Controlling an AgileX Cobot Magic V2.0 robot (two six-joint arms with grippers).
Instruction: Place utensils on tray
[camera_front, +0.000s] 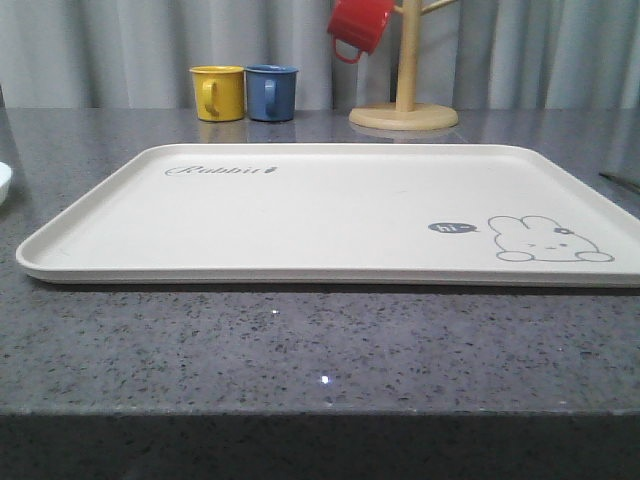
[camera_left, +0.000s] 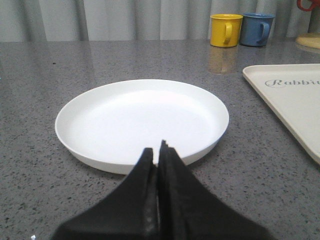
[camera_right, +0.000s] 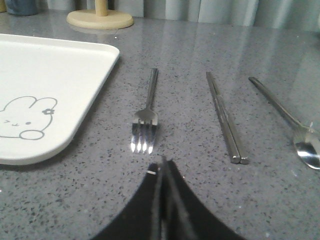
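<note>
The cream tray (camera_front: 330, 205) with a grey rabbit drawing lies flat in the middle of the grey stone table, with nothing on it. Its corner shows in the right wrist view (camera_right: 55, 75) and its edge in the left wrist view (camera_left: 290, 100). Beside the tray on the table lie a silver fork (camera_right: 146, 115), a pair of metal chopsticks (camera_right: 225, 117) and a long-handled spoon (camera_right: 287, 120), side by side. My right gripper (camera_right: 162, 162) is shut and empty, just short of the fork's tines. My left gripper (camera_left: 157, 150) is shut and empty at the rim of a white plate.
A round white plate (camera_left: 142, 122) sits left of the tray; its edge shows at the front view's left border (camera_front: 4, 182). A yellow mug (camera_front: 219, 92) and a blue mug (camera_front: 270, 92) stand at the back. A wooden mug tree (camera_front: 405, 105) holds a red mug (camera_front: 357, 25).
</note>
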